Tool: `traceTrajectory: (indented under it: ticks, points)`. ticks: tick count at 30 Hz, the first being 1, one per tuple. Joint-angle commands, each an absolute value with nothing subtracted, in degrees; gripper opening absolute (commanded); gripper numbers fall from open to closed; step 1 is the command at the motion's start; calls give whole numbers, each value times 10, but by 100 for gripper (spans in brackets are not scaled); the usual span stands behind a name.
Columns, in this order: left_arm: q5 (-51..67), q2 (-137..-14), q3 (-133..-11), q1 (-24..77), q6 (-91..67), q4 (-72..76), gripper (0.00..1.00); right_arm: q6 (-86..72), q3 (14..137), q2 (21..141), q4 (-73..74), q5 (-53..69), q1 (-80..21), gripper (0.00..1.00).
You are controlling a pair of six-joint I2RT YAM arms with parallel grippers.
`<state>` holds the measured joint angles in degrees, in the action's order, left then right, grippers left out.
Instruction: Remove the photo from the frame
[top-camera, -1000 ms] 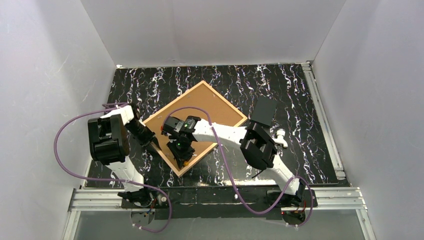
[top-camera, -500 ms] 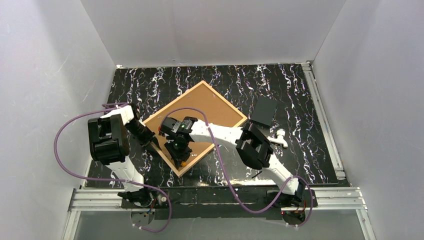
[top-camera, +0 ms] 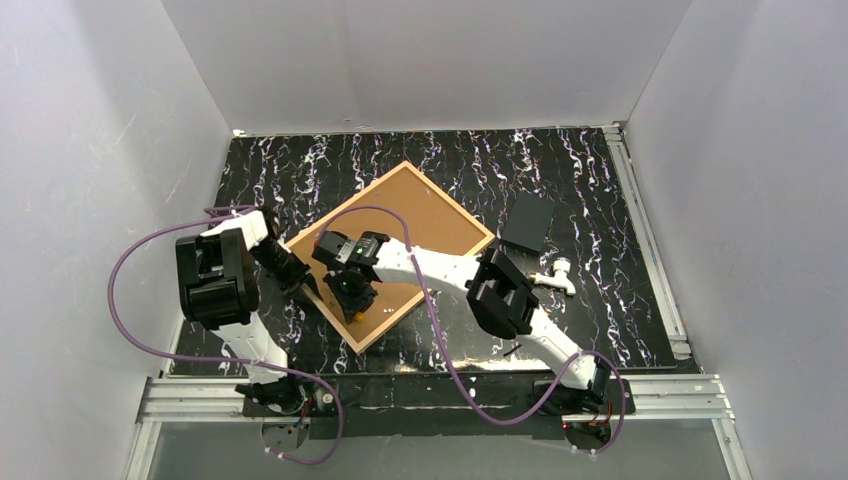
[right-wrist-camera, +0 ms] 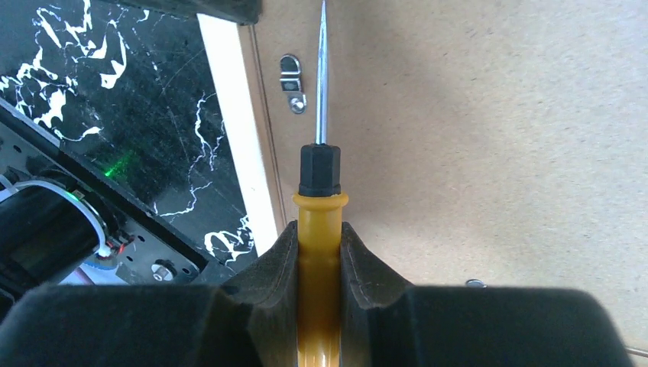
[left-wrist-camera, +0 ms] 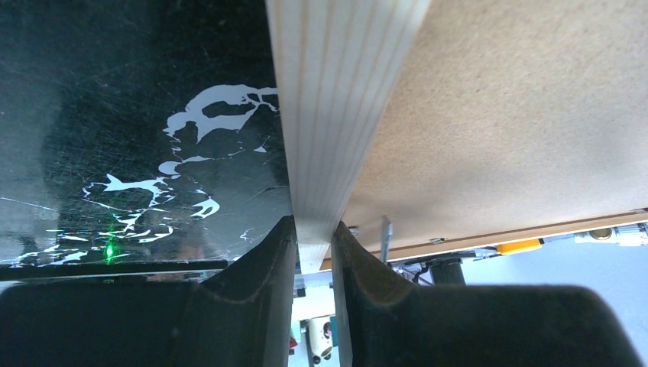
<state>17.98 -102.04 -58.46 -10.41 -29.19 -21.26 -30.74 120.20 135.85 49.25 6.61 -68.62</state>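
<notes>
The frame lies face down as a diamond on the black marble table. The photo's printed side is hidden; only its brown backing board shows. My left gripper is shut on the frame's left edge strip, one finger on each side. My right gripper is over the board's near-left part, shut on a yellow-handled screwdriver. The screwdriver's thin shaft points along the board, its tip just right of a small metal clip beside the frame strip.
A small black rectangle lies right of the frame, with a small white object near it. Aluminium rails run along the right side and the near edge. White walls enclose the table.
My right gripper has shifted a little left and farther along the board with the screwdriver. The left gripper and the frame have not moved.
</notes>
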Motion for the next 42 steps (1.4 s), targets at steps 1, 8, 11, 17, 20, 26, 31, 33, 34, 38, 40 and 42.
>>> traceTrajectory:
  ticks: [1,8,11,17,20,26,31,33,34,38,40,42]
  points:
    - [191,-1023,-574,-106,-297,-280,0,-296,1222,1347,477,46,-679,1]
    - [187,-1006,-577,-107,-290,-280,14,-262,1155,1211,420,61,-676,1]
    - [195,-994,-577,-106,-285,-275,20,-260,1080,1123,407,22,-673,1]
    - [227,-956,-564,-106,-285,-249,40,-297,808,940,360,-79,-655,1]
    - [244,-936,-556,-101,-286,-236,43,-345,650,848,307,-107,-647,1]
    - [248,-892,-554,-78,-270,-231,48,-458,430,679,254,-159,-640,1]
    - [279,-809,-533,-45,-252,-181,54,-511,378,557,314,-199,-609,1]
    - [289,-780,-524,-14,-251,-156,57,-530,369,516,344,-213,-591,1]
    - [293,-768,-523,9,-253,-149,59,-538,365,497,359,-220,-583,1]
    - [310,-741,-551,72,-277,-129,63,-575,352,415,424,-253,-566,1]
    - [304,-738,-584,98,-287,-124,65,-593,346,369,454,-268,-558,1]
    - [299,-745,-623,120,-293,-121,69,-612,343,327,479,-279,-551,1]
